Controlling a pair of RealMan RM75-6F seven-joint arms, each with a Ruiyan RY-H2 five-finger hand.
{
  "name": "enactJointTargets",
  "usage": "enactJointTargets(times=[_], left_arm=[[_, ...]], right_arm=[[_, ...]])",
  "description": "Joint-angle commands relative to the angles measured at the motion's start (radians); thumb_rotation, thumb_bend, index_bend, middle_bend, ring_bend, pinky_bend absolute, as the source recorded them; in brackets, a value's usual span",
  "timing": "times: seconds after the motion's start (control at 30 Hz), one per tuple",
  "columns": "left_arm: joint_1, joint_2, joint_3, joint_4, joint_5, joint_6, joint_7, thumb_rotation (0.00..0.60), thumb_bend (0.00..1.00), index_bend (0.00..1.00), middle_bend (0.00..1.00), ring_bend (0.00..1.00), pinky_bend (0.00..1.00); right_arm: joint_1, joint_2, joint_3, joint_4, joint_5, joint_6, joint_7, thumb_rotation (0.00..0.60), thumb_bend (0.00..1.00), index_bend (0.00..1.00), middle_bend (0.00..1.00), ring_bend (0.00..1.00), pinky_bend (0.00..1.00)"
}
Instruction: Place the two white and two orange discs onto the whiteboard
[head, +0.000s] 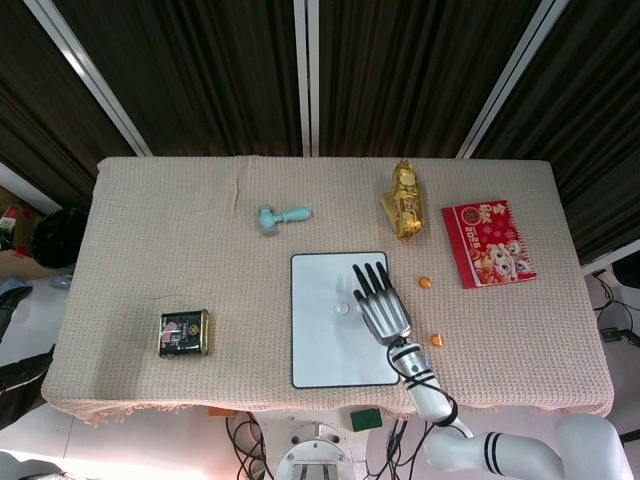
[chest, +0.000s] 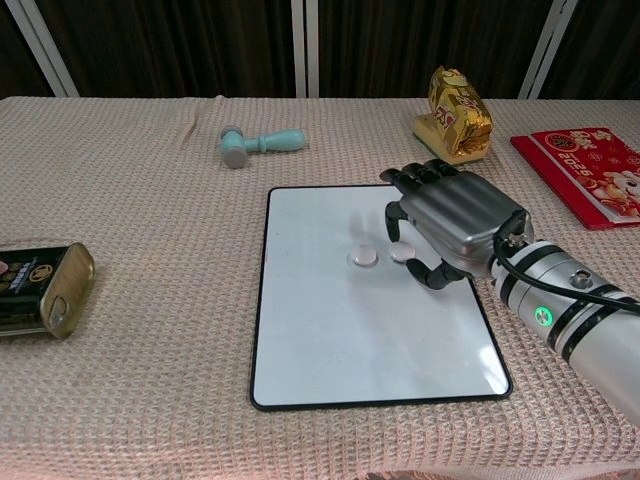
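i have the right robot hand (chest: 440, 225) over the flat white rectangular whiteboard with the dark rim (chest: 330, 340), pinching a small white round disc (chest: 402, 254) between thumb and a fingertip while the other fingers curl forward. the first white disc (chest: 362, 258) already lies on the board just to the left of the robot hand, close beside the one i carry. to do this well i want to lower until the disc is flat on the board, keep it clear of its neighbour so i don't nudge it, then part the fingers gently and lift straight up. the two small orange discs (head: 424, 283) (head: 436, 340) wait on the beige woven surface (chest: 140, 200) to the right of the robot hand, off the board. the left robot hand is at the far left edge of the head view.
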Motion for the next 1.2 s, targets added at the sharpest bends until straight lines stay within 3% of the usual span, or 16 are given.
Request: enactJointTargets(times=[0.03,0.87,0.97,1.2], left_arm=[[0.000,0.000,0.000,0.000,0.000,-0.001,-0.001,0.600,0.10,0.12,0.14,0.00,0.12],[-0.001,0.001,0.000,0.001,0.002,-0.002,-0.004,0.600,0.10,0.12,0.14,0.00,0.12],[-0.001,0.001,0.000,0.001,0.000,-0.002,-0.004,0.600,0.10,0.12,0.14,0.00,0.12],[-0.002,0.000,0.000,0.001,0.001,-0.005,-0.003,0.600,0.10,0.12,0.14,0.00,0.12]], right_arm=[[0.003,-0.003,-0.001,0.002,0.000,-0.001,-0.002,0.600,0.45,0.52,0.00,0.00,0.00],[0.035,-0.034,-0.007,0.020,0.016,-0.008,-0.013,0.600,0.45,0.48,0.00,0.00,0.00],[0.037,-0.032,-0.009,0.018,0.019,-0.009,-0.013,0.600,0.44,0.43,0.00,0.00,0.00],[0.035,-0.014,-0.016,-0.003,0.014,-0.004,-0.006,0.600,0.39,0.20,0.00,0.00,0.00]])
